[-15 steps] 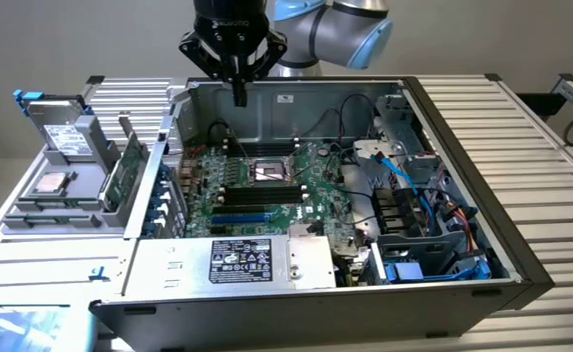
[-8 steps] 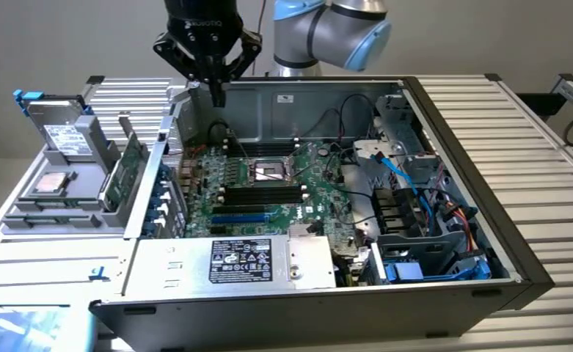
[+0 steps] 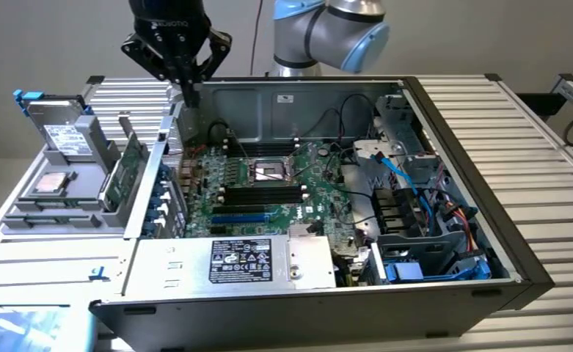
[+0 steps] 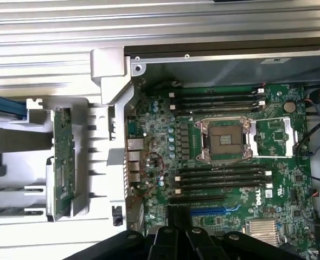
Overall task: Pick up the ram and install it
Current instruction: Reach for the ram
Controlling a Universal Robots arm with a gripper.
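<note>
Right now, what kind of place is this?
Probably a robotics lab or test bench for computer assembly: a Universal Robots arm stands at an open desktop computer case with its motherboard bare, on a table of ribbed aluminium profiles.

A: On what is everything carried?
B: A ribbed aluminium table (image 3: 526, 139) is seen beneath it all.
A: What is set directly on it?
B: An open desktop computer case (image 3: 296, 323) is laid on its side in the middle. A grey parts holder (image 3: 42, 220) is placed just beside it, at the exterior view's left.
</note>
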